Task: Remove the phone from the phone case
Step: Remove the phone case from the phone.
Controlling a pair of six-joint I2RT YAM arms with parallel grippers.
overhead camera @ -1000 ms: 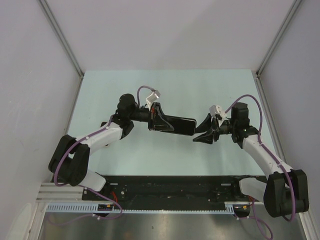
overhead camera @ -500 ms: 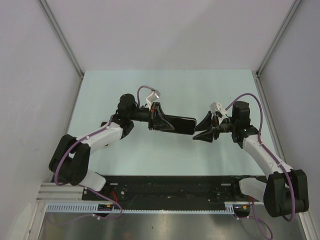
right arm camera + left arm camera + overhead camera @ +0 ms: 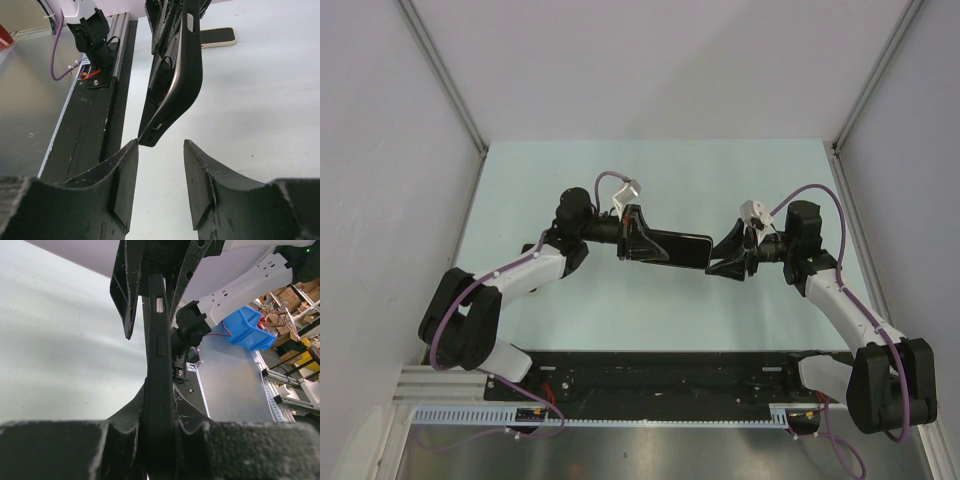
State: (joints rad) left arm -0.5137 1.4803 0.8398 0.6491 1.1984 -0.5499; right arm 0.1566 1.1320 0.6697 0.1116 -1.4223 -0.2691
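Left gripper (image 3: pixel 636 238): we are clenching the phone case (image 3: pixel 682 250), free end offered rightward.
Right gripper (image 3: pixel 728 260): we are hovering released at that end.

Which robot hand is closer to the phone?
Left. The left fingers are shut on the phone, holding one end. The right fingers are open at its other end, not gripping it.
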